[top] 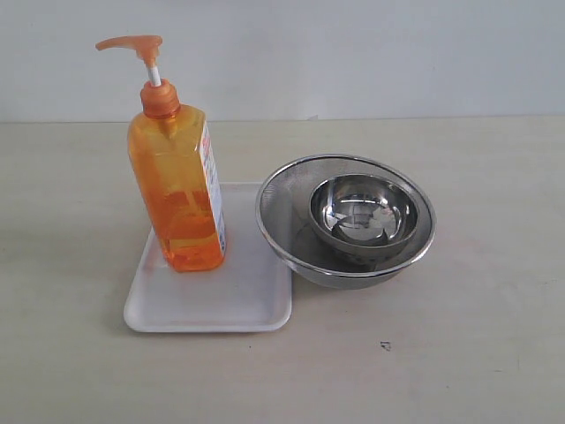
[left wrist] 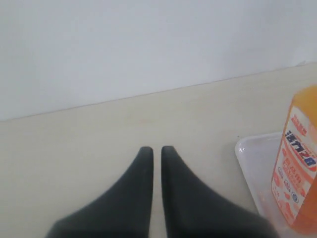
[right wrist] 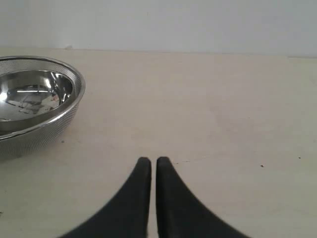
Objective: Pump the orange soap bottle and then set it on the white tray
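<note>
The orange soap bottle (top: 177, 185) is standing upright on the white tray (top: 212, 305) — off to one side of the left pincer (left wrist: 157, 148), not touching it. That pincer's fingers are sitting together, gripping nothing. The right pincer (right wrist: 149, 159) is doing the same — tips together, empty, with the steel bowls (right wrist: 49, 131) sitting off to its side.

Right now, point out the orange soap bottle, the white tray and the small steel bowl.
orange soap bottle (top: 177, 190): exterior view, front of its liquid-filled body.
white tray (top: 216, 300): exterior view, bare floor near its front edge.
small steel bowl (top: 362, 212): exterior view, its shiny inside.
</note>
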Controlling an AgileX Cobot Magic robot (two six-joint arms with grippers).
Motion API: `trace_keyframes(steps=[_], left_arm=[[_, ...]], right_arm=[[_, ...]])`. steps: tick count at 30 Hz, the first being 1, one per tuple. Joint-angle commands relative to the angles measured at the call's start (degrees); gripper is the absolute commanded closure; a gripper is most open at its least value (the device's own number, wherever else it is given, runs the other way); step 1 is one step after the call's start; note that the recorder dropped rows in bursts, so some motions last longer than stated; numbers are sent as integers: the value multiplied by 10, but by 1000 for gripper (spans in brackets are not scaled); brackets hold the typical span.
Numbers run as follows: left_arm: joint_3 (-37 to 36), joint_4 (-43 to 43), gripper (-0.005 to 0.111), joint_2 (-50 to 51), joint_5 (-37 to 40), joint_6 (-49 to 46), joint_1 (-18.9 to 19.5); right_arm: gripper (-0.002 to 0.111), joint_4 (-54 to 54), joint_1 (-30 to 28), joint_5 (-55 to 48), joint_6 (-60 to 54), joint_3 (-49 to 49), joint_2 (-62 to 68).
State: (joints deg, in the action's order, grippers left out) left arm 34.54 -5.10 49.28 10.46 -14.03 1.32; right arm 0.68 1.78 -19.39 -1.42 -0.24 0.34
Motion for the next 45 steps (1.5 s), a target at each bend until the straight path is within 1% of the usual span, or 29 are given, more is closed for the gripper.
trace_keyframes(steps=[1, 6, 12, 17, 20, 21, 23, 24, 30, 34, 36, 38, 45], left_arm=[[-43, 0, 102, -109, 9, 7, 2], [-113, 0, 102, -230, 5, 7, 2], [-214, -5, 102, -346, -42, 18, 2], [-302, -5, 102, -420, -70, 71, 2], [-345, -5, 102, -456, -87, 76, 2], [-345, -5, 102, -467, -93, 76, 2], [-345, 0, 102, -490, -23, 71, 2], [-345, 0, 102, -493, -13, 71, 2], [-345, 0, 102, -493, 30, 74, 2], [-345, 0, 102, -493, 59, 122, 2], [-345, 0, 102, -493, 65, 159, 2], [-345, 0, 102, -493, 65, 175, 2], [-345, 20, 102, -493, 65, 157, 2]], right_arm=[[107, 1, -1, 1, -6, 2, -3], [107, 1, -1, 1, -6, 2, -3], [107, 1, -1, 1, -6, 2, -3], [107, 1, -1, 1, -6, 2, -3], [107, 1, -1, 1, -6, 2, -3], [107, 1, -1, 1, -6, 2, -3], [107, 1, -1, 1, -6, 2, -3], [107, 1, -1, 1, -6, 2, -3], [107, 2, -1, 1, -6, 2, -3], [107, 2, -1, 1, -6, 2, -3], [107, 2, -1, 1, -6, 2, -3], [107, 2, -1, 2, -6, 2, -3], [107, 2, -1, 2, -6, 2, -3]])
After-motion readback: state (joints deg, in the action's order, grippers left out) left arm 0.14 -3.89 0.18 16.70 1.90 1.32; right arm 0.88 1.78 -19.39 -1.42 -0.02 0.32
